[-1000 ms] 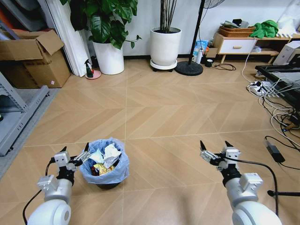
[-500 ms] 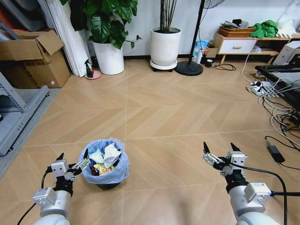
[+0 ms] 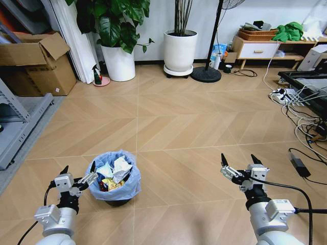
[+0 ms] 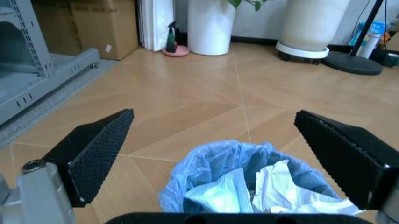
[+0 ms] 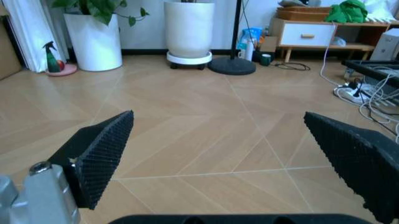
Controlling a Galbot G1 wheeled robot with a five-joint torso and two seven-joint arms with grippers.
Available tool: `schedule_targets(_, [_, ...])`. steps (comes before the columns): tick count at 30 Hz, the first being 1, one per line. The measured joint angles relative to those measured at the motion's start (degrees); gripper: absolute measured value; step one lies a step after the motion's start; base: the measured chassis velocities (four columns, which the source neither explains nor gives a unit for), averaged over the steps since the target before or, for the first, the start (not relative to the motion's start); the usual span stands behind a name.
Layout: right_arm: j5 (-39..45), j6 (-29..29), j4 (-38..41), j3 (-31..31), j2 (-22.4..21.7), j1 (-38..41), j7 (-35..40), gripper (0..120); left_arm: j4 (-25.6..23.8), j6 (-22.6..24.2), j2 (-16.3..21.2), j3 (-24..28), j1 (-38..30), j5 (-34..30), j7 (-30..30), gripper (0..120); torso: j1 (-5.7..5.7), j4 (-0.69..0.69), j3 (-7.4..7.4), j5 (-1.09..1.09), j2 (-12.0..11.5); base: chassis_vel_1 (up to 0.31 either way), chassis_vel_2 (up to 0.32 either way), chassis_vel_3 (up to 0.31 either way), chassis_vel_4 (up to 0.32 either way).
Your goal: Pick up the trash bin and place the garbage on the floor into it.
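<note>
Black, ridged fingertips are standing wide apart on the left gripper (image 3: 78, 173), which is hovering higher than the trash bin's rim, on the bin's left, with nothing between its pads (image 4: 93, 151). From the left wrist view the bin's crinkled blue bag (image 4: 234, 179) is sitting ahead of the spread fingers. Crumpled white tissues and bright wrappers, the garbage (image 3: 113, 172), are lying heaped inside the bin. Well apart on the other side, the right gripper (image 3: 238, 165) is holding its fingers spread too, empty, over bare floor (image 3: 179, 122). Farther off, two white plant pots (image 3: 180, 50) and a cardboard box (image 3: 36, 64) are standing along the wall.
</note>
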Motion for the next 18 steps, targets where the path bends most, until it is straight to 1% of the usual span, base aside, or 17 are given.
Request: schedule_targets(18, [0.0,-0.1,0.0,0.0,0.0,0.0,0.0,100,0.1,0.1,0.1,0.0,-0.1,-0.1,0.0,100,0.0,0.0,0.0,0.0,0.0,0.0,0.0,0.0,0.0])
